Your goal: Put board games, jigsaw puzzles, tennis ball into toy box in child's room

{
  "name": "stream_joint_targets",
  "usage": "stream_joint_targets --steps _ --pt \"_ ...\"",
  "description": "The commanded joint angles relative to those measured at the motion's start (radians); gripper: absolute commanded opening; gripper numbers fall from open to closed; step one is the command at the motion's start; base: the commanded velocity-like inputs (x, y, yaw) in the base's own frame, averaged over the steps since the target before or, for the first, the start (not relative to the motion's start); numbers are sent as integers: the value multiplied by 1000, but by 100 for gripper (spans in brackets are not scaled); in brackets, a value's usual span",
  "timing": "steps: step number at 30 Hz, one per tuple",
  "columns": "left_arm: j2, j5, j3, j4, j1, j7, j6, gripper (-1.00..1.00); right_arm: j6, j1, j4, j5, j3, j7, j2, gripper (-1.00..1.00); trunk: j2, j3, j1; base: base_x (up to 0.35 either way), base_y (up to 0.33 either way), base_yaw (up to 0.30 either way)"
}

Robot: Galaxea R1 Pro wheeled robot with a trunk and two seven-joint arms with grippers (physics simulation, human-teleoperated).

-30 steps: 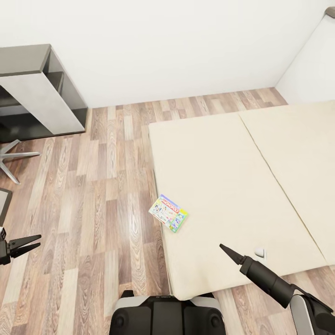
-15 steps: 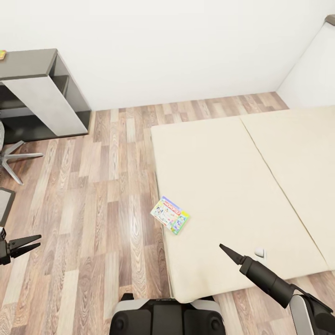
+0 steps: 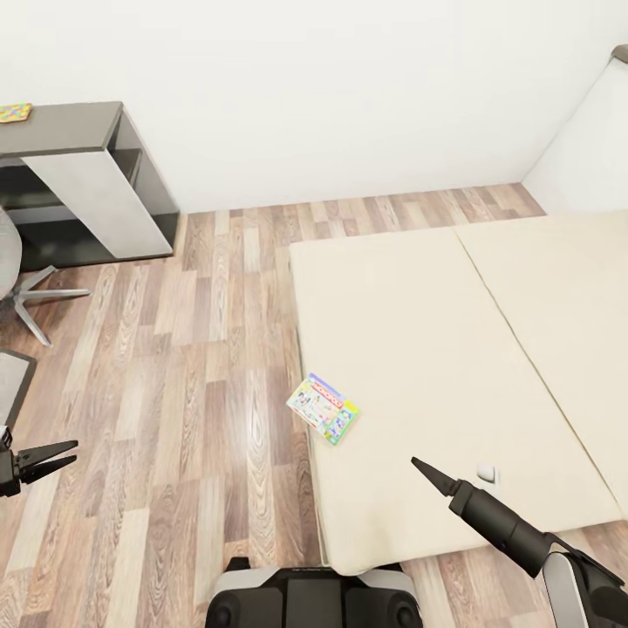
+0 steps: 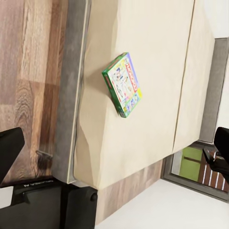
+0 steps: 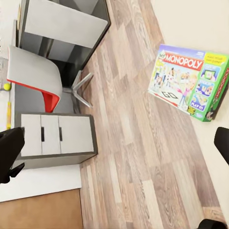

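Observation:
A pale, green-edged Monopoly board game (image 3: 324, 408) (image 4: 122, 84) (image 5: 191, 82) lies flat on the beige bed (image 3: 419, 323), close to the mattress edge by the floor. My left gripper (image 3: 44, 460) hangs open over the floor, far to the left of it. My right gripper (image 3: 427, 471) is open above the bed's near end, to the right of the game and apart from it. A small multicoloured jigsaw puzzle (image 3: 13, 112) lies on a dark grey top at the far left. The tennis ball (image 5: 6, 86) rests on the table (image 5: 4, 102). The toy box is out of view.
A dark grey shelf cabinet (image 3: 96, 187) stands against the wall at the left. A grey swivel chair (image 5: 33, 76) sits between it and the pale drawers (image 5: 57, 136). Wood floor (image 3: 192, 366) stretches between the bed and the furniture. A small white object (image 3: 487, 474) lies on the mattress.
The whole picture has slid right and down, so the camera has moved. The puzzle and more of the cabinet have come into view. Both grippers keep their places.

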Motion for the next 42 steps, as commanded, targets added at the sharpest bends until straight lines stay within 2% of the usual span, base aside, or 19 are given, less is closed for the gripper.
stream_joint_targets --steps 1,15,25,42 --pt "0 -2 0 0 -1 -5 11 100 5 -1 0 -2 -2 3 1 100 -1 0 1 0 0 67" --pt "0 -2 0 0 -1 -5 11 100 -23 -1 -1 -3 -1 3 2 100 -1 19 1 0 0 47" --pt "0 -2 0 0 -1 -5 10 100 -26 -1 -1 -3 -2 3 1 100 -1 24 1 0 0 5" --pt "-1 -2 0 0 -1 -5 11 100 -26 -1 0 -3 -2 5 1 100 -1 50 1 0 0 0"
